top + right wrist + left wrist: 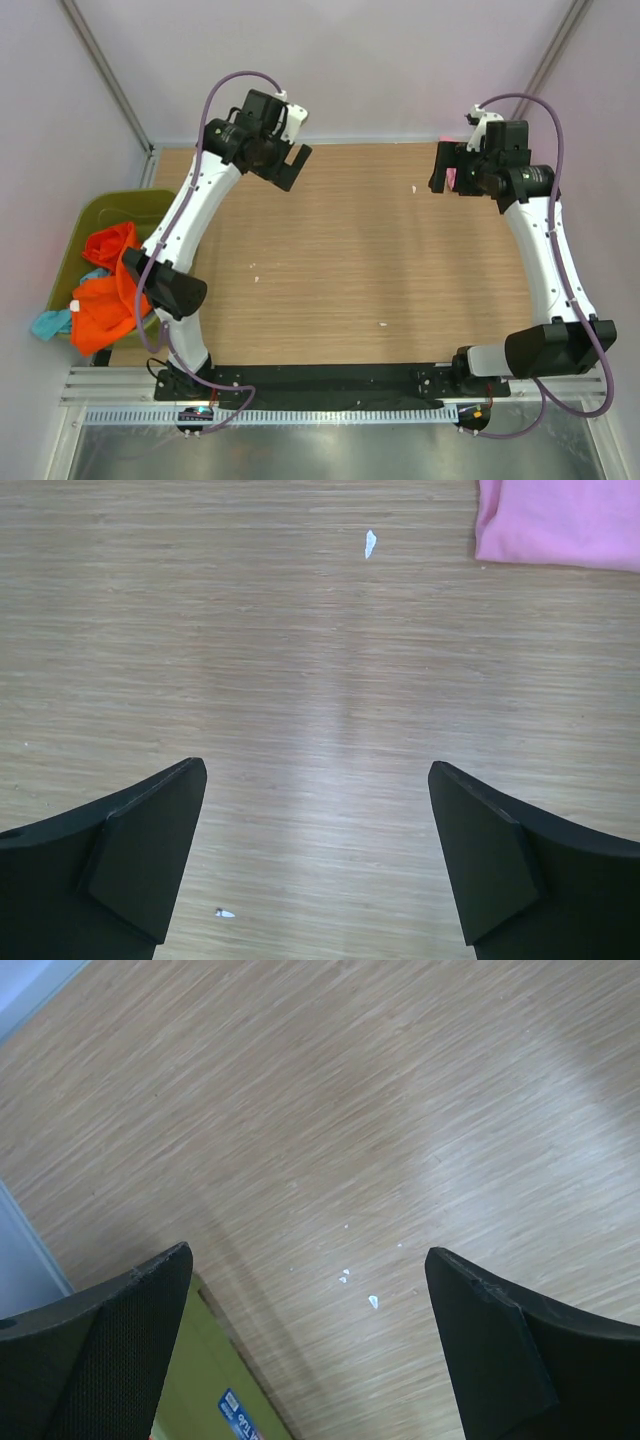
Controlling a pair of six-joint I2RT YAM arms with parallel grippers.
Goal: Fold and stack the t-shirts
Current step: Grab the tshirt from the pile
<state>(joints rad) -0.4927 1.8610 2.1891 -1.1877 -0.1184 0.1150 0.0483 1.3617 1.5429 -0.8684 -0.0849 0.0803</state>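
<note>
Left hand [296,168]: fingers spread wide, nothing between them, raised over the far-left part of the bench [350,270]. Its wrist view shows bare wood grain, a few white flecks [372,1301] and a corner of the olive tub [95,212] low on the left.

Right hand [438,168]: also spread wide and empty, raised over the far-right part of the bench, facing the left hand.

Pink t-shirt [560,520]: lies flat on the bench at far right, near the right hand, mostly hidden behind it in the top view. Only one corner shows, so I can't tell if it's folded.

Orange t-shirt [105,300]: bunched in the tub off the bench's left edge, spilling over the near rim, with the left arm's elbow crossing in front.

Teal t-shirt [48,323]: hangs off the tub's near-left corner, touching the orange one.

Both hands are well apart from the tub.
</note>
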